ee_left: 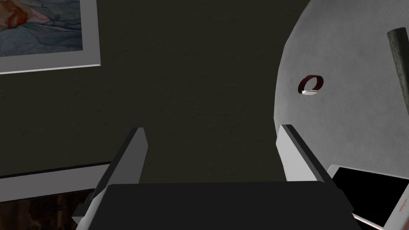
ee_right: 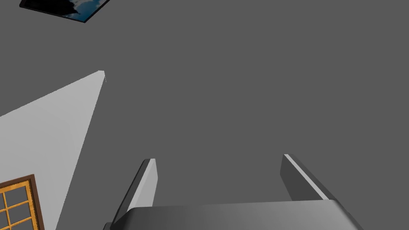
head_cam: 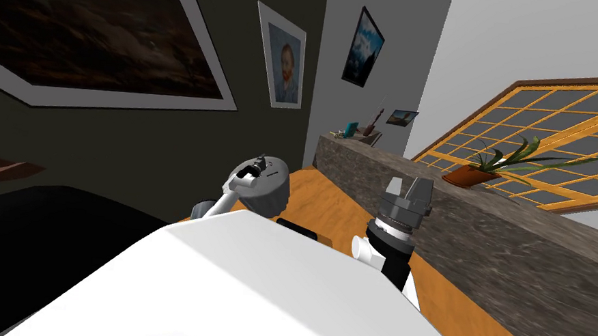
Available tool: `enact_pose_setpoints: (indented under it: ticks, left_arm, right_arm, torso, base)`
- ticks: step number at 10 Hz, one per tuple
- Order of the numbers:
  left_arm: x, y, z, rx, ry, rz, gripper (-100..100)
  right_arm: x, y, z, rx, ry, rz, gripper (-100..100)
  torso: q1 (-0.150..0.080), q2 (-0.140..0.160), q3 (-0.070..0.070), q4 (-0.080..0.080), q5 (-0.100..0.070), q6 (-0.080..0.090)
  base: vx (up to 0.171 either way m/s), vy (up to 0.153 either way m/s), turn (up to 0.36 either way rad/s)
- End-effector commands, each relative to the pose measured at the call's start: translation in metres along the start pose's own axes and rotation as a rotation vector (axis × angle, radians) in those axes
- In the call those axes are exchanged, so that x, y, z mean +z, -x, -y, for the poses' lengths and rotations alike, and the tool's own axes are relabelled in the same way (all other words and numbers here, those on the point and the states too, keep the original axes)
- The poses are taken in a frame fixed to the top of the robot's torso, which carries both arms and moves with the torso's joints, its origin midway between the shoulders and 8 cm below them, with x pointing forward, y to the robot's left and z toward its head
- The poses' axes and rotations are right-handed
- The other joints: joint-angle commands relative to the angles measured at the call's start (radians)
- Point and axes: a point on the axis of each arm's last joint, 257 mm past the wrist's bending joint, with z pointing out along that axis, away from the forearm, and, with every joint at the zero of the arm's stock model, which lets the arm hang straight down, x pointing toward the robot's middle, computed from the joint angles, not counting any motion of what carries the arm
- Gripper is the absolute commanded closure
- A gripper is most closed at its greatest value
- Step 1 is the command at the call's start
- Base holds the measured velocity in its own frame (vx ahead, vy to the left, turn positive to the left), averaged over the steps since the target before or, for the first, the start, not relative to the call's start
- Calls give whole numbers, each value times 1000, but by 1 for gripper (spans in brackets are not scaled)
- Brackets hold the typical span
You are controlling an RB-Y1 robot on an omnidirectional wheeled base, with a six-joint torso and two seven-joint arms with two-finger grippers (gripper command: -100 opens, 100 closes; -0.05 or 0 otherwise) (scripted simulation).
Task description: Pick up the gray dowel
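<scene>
- The left gripper (ee_left: pixel 211 128) is up in front of a dark wall (ee_left: pixel 191 80). Its two fingers are spread wide with nothing between them.
- There is one gray dowel (ee_left: pixel 399 56), a dark grey rod at the edge of the left wrist view. It shows against a light grey surface (ee_left: pixel 339 48) with a curved edge, off to the side of the fingers and well apart from them. I cannot tell whether it lies on that surface or leans.
- One dark red ring (ee_left: pixel 310 84) sits on the same light surface, between the dowel and the dark wall, and it does not touch the dowel.
- One black panel (ee_left: pixel 359 191) with a white frame shows just beside one finger.
- The right gripper (head_cam: pixel 410 187) is raised near the stone-look counter (head_cam: pixel 487 263). Its two fingers are parted too, and it holds nothing.
- Four framed pictures hang on the walls: the large dark picture (head_cam: pixel 85 25), one portrait (head_cam: pixel 286 62), one blue picture (head_cam: pixel 365 45) and one small picture (head_cam: pixel 402 117).
- One potted plant (head_cam: pixel 475 173) in an orange pot stands on the counter.
- One lattice window (head_cam: pixel 568 133) with an orange frame is behind it.
- An orange floor (head_cam: pixel 328 206) runs along the counter.
</scene>
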Motion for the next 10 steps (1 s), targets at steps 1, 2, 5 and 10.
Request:
enact_pose_setpoints:
  ticks: [1, 2, 5, 10]
  left_arm:
    - [10, 19, -9, -30, 52, 27, -100]
    - [10, 23, -23, -32, 85, 38, -100]
    - [16, 42, -40, -63, 150, 71, -100]
    - [27, 92, -75, -160, 305, 166, -100]
  right_arm:
    - [0, 0, 0, 0, 0, 0, 0]
    - [0, 0, 0, 0, 0, 0, 0]
    - [0, 0, 0, 0, 0, 0, 0]
    - [0, 0, 0, 0, 0, 0, 0]
  torso:
    - [0, 0, 0, 0, 0, 0]
    - [0, 0, 0, 0, 0, 1]
    - [-1, -1, 0, 0, 0, 0]
    - [0, -2, -1, -1, 0, 0]
  base:
    - [-36, 26, -169]
    - [-31, 22, -76]
    - [-19, 10, -56]
    - [-7, 11, -98]
